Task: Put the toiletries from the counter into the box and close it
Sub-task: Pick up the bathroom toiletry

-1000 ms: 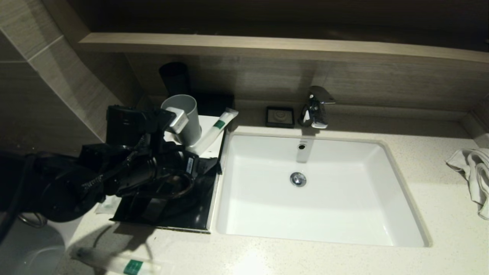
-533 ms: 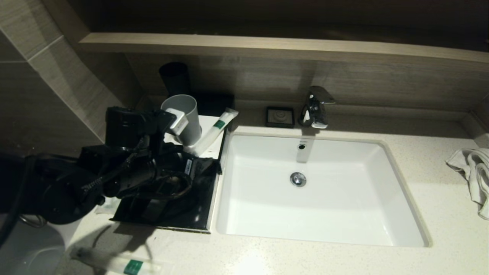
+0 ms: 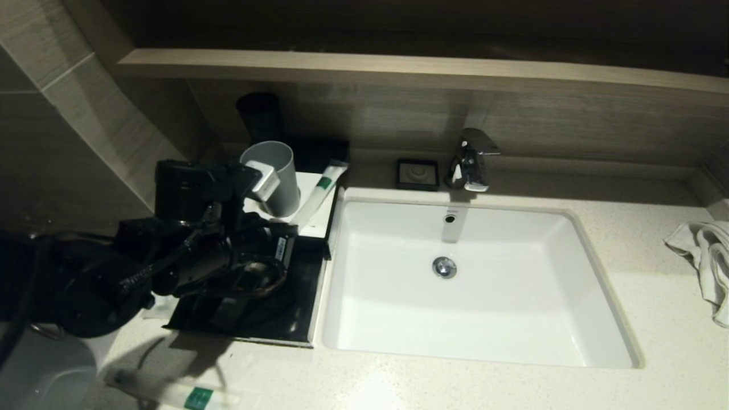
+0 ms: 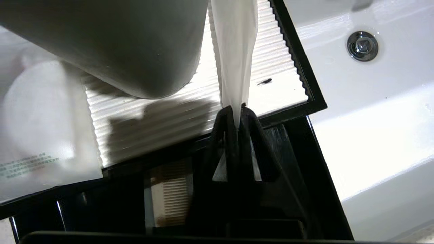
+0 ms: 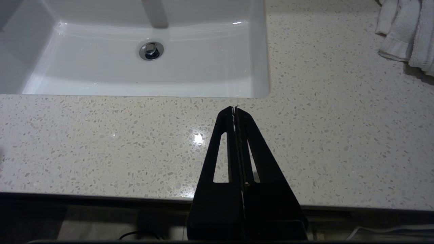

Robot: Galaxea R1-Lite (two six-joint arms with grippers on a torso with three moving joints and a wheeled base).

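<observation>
Left tool pinches the sachet's tail over the open box, beside the cup. Thin grip: sachet may slip or snag the cup. Right tool, pressed together, idles above the bench.

Hotel-style bathroom: sink, faucet, stone counter.

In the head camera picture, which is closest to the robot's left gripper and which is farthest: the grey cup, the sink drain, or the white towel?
From the left gripper, which pinches a white toiletry sachet:
1. Grey cup, right beside it over the box.
2. Sink drain, in the middle of the basin.
3. White towel, far off on the counter's right edge.
</observation>
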